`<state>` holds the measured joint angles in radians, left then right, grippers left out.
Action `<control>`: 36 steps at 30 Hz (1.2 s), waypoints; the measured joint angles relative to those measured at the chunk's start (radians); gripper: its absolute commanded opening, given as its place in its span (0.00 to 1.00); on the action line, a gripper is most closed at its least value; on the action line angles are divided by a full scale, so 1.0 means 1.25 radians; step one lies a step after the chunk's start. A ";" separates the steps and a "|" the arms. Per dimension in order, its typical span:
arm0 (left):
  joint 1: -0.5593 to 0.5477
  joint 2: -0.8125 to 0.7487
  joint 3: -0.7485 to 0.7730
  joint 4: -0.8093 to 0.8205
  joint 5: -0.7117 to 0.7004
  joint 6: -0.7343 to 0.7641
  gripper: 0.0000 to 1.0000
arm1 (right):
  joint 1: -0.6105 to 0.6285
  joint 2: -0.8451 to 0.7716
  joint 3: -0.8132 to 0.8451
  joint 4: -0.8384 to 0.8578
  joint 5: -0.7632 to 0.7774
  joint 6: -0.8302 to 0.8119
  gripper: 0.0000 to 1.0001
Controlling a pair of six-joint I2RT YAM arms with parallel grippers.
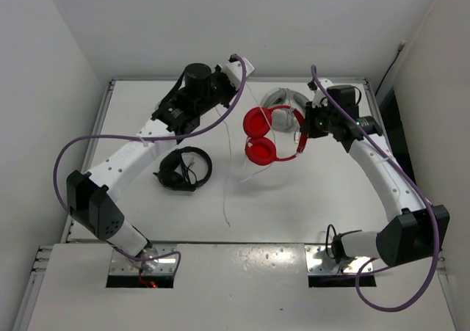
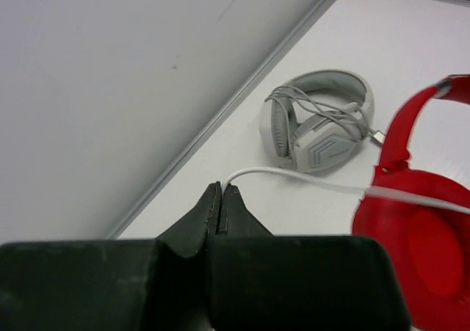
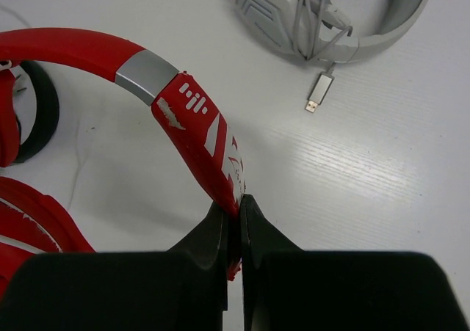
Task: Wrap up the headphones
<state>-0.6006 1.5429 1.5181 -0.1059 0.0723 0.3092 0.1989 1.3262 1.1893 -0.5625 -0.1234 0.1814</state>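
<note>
**A:** We're over the table, and the red headphones lie just right of center in the overhead view, their 2 earcups one above the other in the frame.

**B:** We've got the right gripper clenched on the headband. The red band is pinched between its fingers at bottom center of the right wrist view.

**A:** And the left gripper? We see its fingers pressed together, nipping the white cable partway along. The cable runs from the tips across to the red earcup at lower right of that frame.

**B:** So both are gripping. Overhead, we see the cable drop from the left gripper as a thin line toward the bottom of the frame.

**A:** We also spot the grey pair near the upper edge of the table, just above the red set. Its own cord is bundled around it and its plug lies on the surface.

**B:** The black pair lies left of center, well apart from the red.
</note>
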 measured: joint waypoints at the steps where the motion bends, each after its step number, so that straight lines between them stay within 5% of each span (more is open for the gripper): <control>1: 0.001 0.002 0.002 0.004 -0.008 0.004 0.00 | 0.000 -0.002 -0.002 -0.001 -0.009 -0.004 0.00; 25: 0.164 0.180 0.147 0.011 -0.080 0.000 0.00 | -0.001 -0.031 -0.023 -0.036 -0.062 -0.103 0.00; 36: 0.279 0.118 -0.049 -0.005 0.026 -0.013 0.00 | -0.089 -0.040 -0.012 -0.041 -0.121 -0.026 0.00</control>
<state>-0.2523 1.6909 1.4563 -0.1123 0.1043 0.2924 0.0875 1.2766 1.1744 -0.6132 -0.2752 0.1486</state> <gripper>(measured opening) 0.010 0.024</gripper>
